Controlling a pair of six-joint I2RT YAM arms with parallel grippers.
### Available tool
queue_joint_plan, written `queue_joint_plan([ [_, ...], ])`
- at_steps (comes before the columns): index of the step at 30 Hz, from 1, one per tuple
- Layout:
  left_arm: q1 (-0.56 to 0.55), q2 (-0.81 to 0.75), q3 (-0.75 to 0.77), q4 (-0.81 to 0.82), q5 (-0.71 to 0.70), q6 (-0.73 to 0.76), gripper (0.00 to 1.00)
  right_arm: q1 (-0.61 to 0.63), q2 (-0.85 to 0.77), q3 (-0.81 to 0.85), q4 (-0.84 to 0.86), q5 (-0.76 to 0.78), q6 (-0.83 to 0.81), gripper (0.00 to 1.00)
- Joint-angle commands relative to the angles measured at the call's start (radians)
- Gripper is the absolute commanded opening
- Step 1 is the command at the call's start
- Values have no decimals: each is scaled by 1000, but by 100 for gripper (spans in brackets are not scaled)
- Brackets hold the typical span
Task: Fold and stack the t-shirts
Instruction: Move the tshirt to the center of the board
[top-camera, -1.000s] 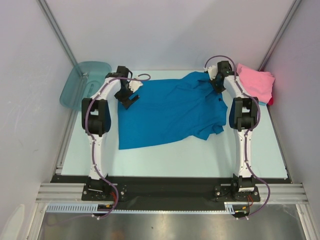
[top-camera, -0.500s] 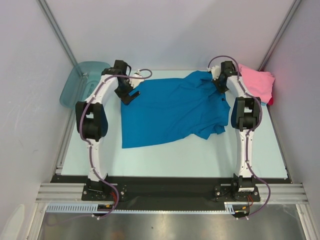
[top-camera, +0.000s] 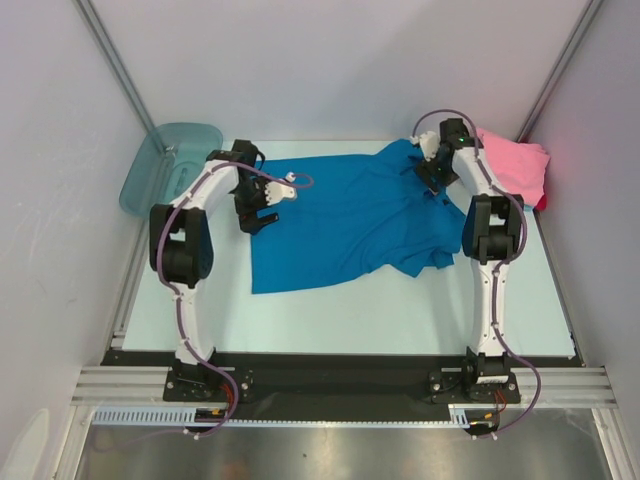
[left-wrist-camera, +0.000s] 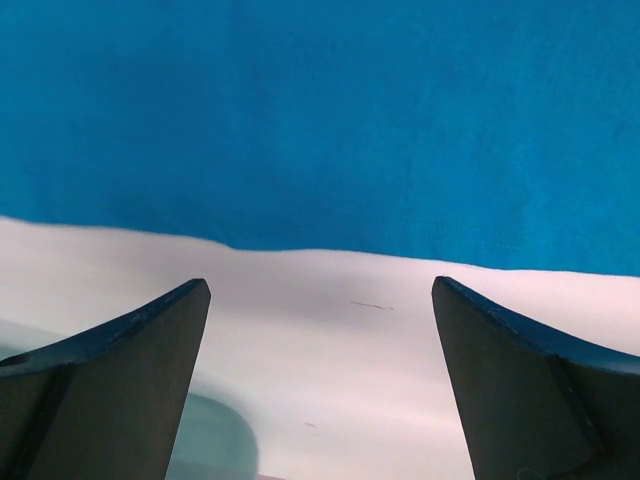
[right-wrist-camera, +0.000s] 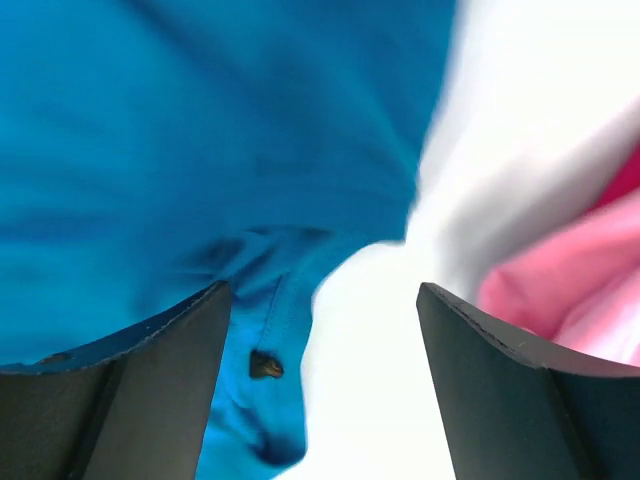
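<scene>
From above, the bright blue t-shirt (top-camera: 350, 220) lies spread and rumpled across the far half of the table (top-camera: 400, 310). The pink t-shirt (top-camera: 515, 165) is bunched in the far right corner, just beside it. This view shows the translucent teal tub (top-camera: 165, 165) at the far left, apart from the cloth, and an arm reaching over each end of the shirt. The left wrist view adds what the top cannot: the left gripper (left-wrist-camera: 320, 290) has its fingers wide apart with nothing between them, over bare table right at the shirt's edge. The right wrist view, blurred, shows the right gripper (right-wrist-camera: 322, 290) spread too and empty, above blue cloth with a small dark button, pink cloth at its right. From above, the right arm hides part of the blue shirt's right edge
</scene>
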Motion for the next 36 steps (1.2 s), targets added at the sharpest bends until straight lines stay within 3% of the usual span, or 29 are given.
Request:
queue_joint_plan([
  [1,-23,38,84,-59,51,233,99,82,-141,35,-52,-8,-28,82],
  [6,-45,152,171,-110,9,357,100,131,-201,46,-68,37,-43,82],
  [11,-46,255,309,-167,34,382,100,148,-254,44,-76,86,-40,82],
  [16,-49,294,323,-171,31,373,100,156,-295,24,-76,127,-37,82],
  [28,-36,309,259,-239,-66,274,100,168,-284,89,-55,146,-74,83],
  [36,-14,317,234,-217,-100,87,100,168,-275,115,-50,127,-83,84],
])
